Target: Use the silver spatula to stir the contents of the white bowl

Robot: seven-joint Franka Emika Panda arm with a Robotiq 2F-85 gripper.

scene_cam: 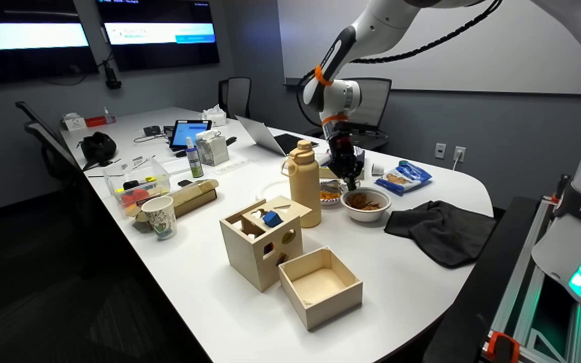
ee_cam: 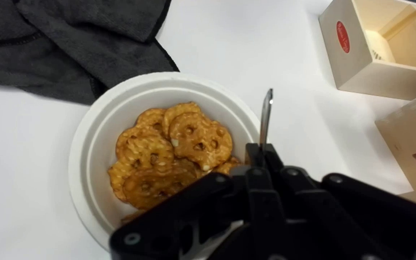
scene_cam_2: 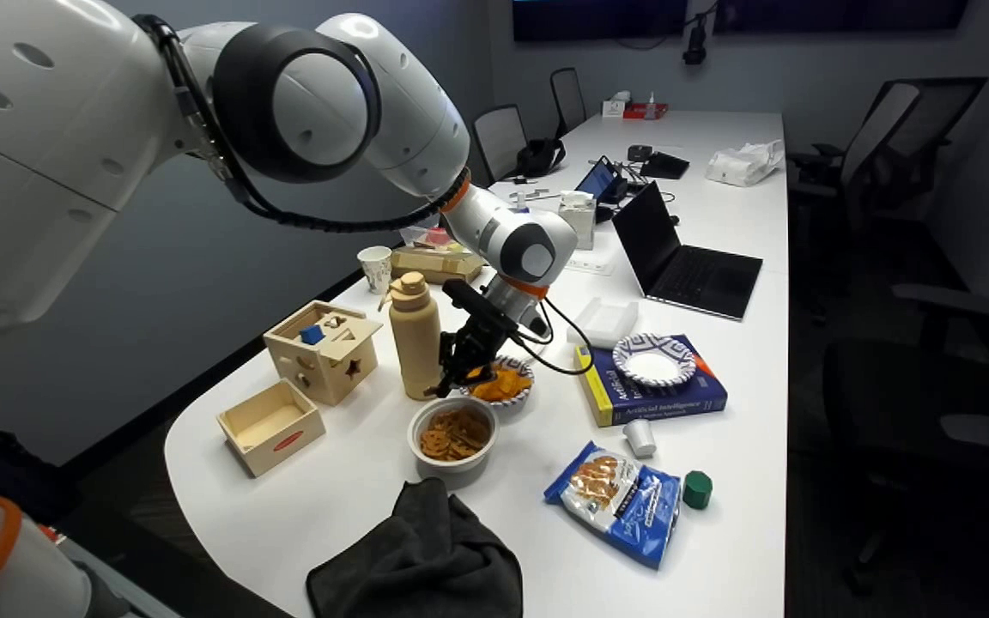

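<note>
Our black end effector [ee_cam: 263, 153] pinches the thin silver metal spatula [ee_cam: 265, 118] by the round white bowl's [scene_cam: 366, 215] far rim.

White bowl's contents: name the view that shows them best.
The wrist view: close up, the contents show their holes, though the end effector hides some. Both exterior views show a smaller brown heap in the white bowl.

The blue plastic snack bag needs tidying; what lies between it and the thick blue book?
A small white cup sits between bag and book, in an exterior view.
</note>
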